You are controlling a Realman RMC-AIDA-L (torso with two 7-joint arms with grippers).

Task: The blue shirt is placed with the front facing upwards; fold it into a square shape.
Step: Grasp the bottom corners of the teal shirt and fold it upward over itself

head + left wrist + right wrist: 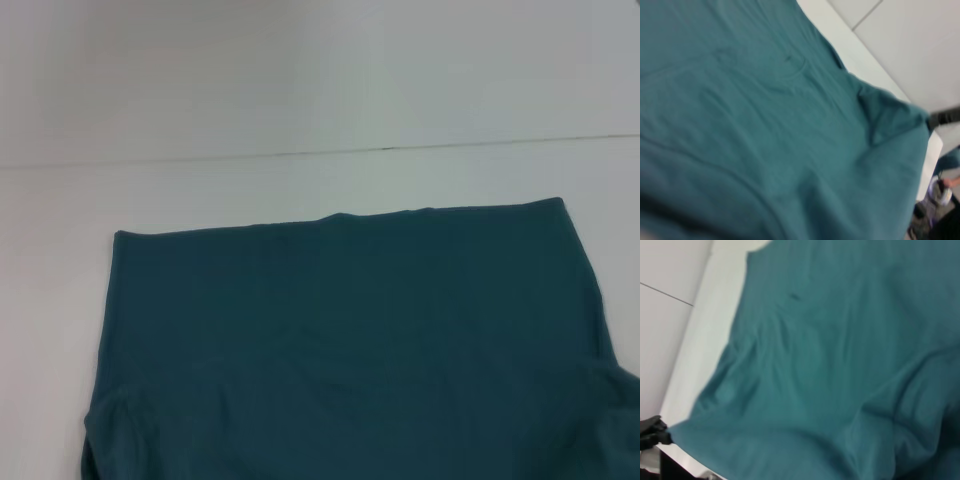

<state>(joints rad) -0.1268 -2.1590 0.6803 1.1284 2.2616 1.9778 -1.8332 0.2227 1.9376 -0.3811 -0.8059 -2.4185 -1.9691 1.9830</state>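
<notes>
The blue shirt (350, 340) lies spread on a white table (300, 180) and fills the lower half of the head view. Its far edge is a nearly straight line running from the left of the frame, a little below the middle, up toward the right side. A small raised bump breaks that edge near the centre. The left side of the cloth drops almost straight down the frame, and at the lower left corner the fabric bunches into a soft fold. At the lower right the cloth also puckers and lifts near the frame's edge. No print or collar shows on the visible surface, which is plain teal. A thin dark seam crosses the table in the upper part of the frame, beyond the shirt.

In the left wrist view the shirt (765, 130) covers nearly the whole frame, with a faint curved seam in the upper middle and a rumpled corner at the right, where the white table (865, 55) appears as a strip.

In the right wrist view the shirt (840, 370) again fills most of the frame, wrinkled toward the lower right, with the white table (715, 320) along the left.

Only the dark tips of the left claw and the right claw appear, each at the edge of its own wrist view, so their state cannot be told.
</notes>
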